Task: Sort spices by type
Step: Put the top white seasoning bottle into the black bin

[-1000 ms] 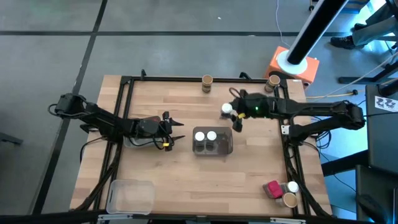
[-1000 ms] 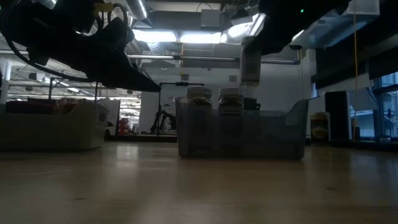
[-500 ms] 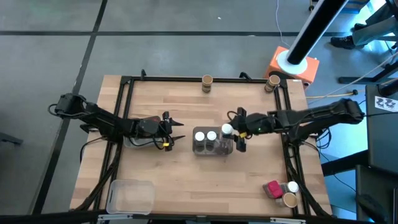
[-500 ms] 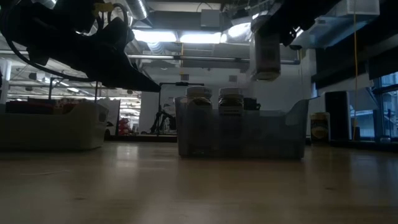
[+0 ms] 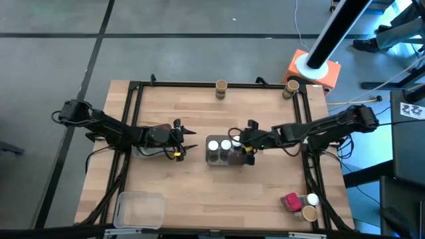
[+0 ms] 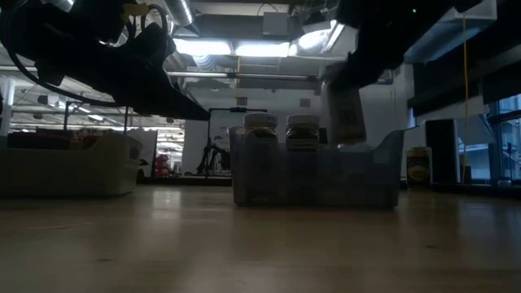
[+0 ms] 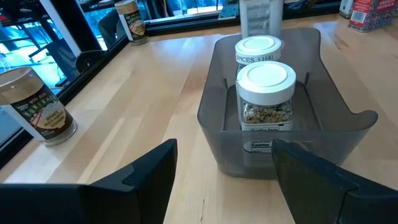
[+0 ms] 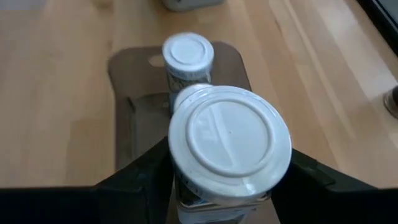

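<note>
Robotics lab: concrete floor (image 5: 199, 40), framed wooden table (image 5: 199, 192), ceiling strip lights (image 6: 244, 49).

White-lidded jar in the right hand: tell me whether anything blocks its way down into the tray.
Nothing visible does. The right hand holds the jar over the tray's free end, beside two white-lidded jars already inside.

Right end effector (image 5: 247, 141) clamped (left (image 5: 180, 139) parted).

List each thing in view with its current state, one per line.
Right gripper: shut on a white-lid jar, over the tray.
Left gripper: open, empty.
Tray: holds two white-lid jars, upright.
Corner tray: empty.
Tan-lid jars: upright, unsorted.
Red packet: unsorted.
</note>
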Robot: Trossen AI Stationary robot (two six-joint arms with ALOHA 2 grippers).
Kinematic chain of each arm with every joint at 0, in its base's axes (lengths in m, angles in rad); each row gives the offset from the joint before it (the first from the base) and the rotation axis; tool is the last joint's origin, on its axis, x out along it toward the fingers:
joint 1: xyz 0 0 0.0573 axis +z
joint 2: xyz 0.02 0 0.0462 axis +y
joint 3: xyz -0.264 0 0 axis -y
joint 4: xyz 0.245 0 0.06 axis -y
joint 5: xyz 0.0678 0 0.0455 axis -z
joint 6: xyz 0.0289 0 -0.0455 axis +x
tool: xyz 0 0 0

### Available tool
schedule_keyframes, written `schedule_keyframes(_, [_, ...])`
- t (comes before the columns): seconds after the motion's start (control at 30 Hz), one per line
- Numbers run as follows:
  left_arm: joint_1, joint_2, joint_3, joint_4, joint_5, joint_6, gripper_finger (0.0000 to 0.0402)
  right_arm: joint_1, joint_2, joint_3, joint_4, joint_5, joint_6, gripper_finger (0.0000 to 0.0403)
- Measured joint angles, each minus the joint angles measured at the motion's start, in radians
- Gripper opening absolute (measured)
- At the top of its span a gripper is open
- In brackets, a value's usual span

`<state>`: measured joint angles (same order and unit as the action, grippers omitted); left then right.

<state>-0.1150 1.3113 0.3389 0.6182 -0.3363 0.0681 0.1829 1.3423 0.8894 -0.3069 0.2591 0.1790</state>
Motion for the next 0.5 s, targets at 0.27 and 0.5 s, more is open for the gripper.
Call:
schedule_keyframes(0.27, [0.0,0.0,0.0,-0.002,0.0,0.0,0.0249,0.001,0.063,0.0,0.0,0.017,0.0,0.0212])
schedule_keyframes(0.5, [0.0,0.0,0.0,-0.009,0.0,0.0,0.0249,0.001,0.07,0.0,0.004,0.021,-0.003,0.0212])
